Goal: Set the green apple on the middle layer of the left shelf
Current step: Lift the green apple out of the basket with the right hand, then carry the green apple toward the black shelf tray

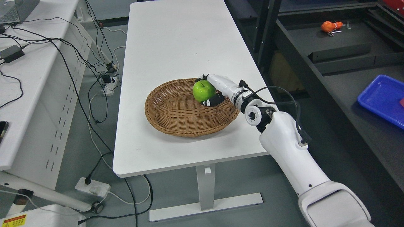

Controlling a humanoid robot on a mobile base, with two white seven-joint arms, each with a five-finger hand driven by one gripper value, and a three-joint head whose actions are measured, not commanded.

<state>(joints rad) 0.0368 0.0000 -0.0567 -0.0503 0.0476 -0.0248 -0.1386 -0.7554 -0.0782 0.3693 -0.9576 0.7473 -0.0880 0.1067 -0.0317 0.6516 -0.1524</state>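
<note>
Right arm reaching in from the lower right, stretched across the edge of the white worktop (176,47), and the right hand (212,91) is wrapped around the green apple (203,90): white fingers (206,77) curl over the top and far side of the fruit, dark fingertips press in from below. The apple sits at the right inner side of the wicker basket (186,108), over the basket's sloping wall near the rim; whether it touches the weave or hangs just clear of it, hard to call from this angle. The basket itself rests on the near half of the worktop, about midway between its left and right edges, with nothing else inside it. A black cable (284,94) loops from the wrist up and back along the forearm. Off to the right, a dark shelf unit (341,53) with an orange object (329,26) lying on its surface, and nearer the camera a blue tray (382,97) at the picture's right edge. To the left, a second white desk (28,88) draped in black cables, and a power strip (93,186) on the grey floor below. Left arm nowhere in shot.
</note>
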